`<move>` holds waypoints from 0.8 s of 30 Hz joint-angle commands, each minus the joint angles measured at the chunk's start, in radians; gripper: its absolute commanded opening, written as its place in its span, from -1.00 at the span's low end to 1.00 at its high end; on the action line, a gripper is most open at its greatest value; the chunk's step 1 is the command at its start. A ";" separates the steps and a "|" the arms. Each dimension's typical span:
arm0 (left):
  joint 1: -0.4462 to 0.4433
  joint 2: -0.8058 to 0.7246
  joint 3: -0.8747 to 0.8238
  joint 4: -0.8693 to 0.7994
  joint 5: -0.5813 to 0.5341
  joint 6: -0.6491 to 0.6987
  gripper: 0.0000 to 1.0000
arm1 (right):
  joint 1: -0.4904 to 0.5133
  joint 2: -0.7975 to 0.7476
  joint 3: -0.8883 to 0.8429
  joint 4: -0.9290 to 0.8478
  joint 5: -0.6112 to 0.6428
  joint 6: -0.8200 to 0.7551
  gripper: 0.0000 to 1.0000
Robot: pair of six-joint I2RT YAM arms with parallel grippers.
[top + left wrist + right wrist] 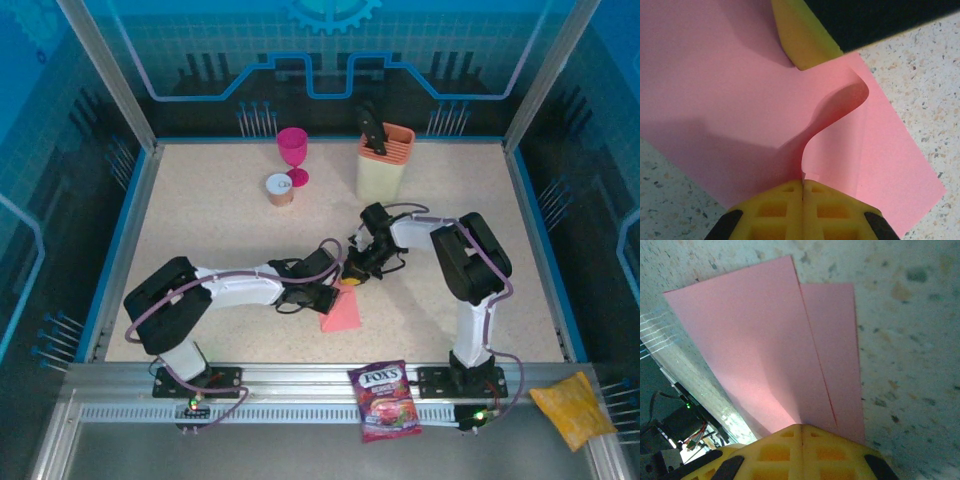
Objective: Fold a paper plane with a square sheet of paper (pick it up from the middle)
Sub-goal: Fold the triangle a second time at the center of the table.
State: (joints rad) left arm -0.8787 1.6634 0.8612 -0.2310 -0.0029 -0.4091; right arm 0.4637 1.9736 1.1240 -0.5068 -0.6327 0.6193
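The left arm (215, 292), white with a black elbow, lies low across the speckled beige table (200, 220) and reaches toward the middle. Behind it, at the far edge, a magenta plastic goblet (293, 152) stands upright. A small round cup (279, 189) stands just beside the goblet, on its near side.

At the middle of the table the left gripper (330, 295) has its yellow fingers (825, 210) pressed flat together. They pinch a curled-up flap of the thin salmon-pink sheet of paper (343, 312). From the left wrist, that flap bends up off the sheet of paper (715, 90) and runs straight into the seam between the fingers.

The sheet lies folded on the table between the two grippers, with one layer over another and a straight crease (817, 360) between them.

The right gripper (352, 281) comes down at the sheet's far end, fingers closed with no gap. One tip (802, 45) rests on the paper; I cannot tell whether it grips or only presses.

A purple candy bag (384, 400) lies on the metal rail at the near edge. Far back stands a beige slotted holder (385, 165) with a black handle in it. The right arm (470, 265) bends sharply at its elbow, and a crumpled yellow packet (572, 408) lies at the near right corner.
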 commanded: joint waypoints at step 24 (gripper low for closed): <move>0.010 0.000 -0.028 0.005 -0.002 0.004 -1.00 | 0.091 -0.267 -0.121 -0.072 0.069 0.001 -1.00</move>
State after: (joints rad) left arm -0.8791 1.6630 0.8417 -0.2291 0.0048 -0.4011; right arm 0.5041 1.7317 1.0424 -0.5453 -0.5640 0.6094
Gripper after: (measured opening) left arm 0.064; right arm 0.049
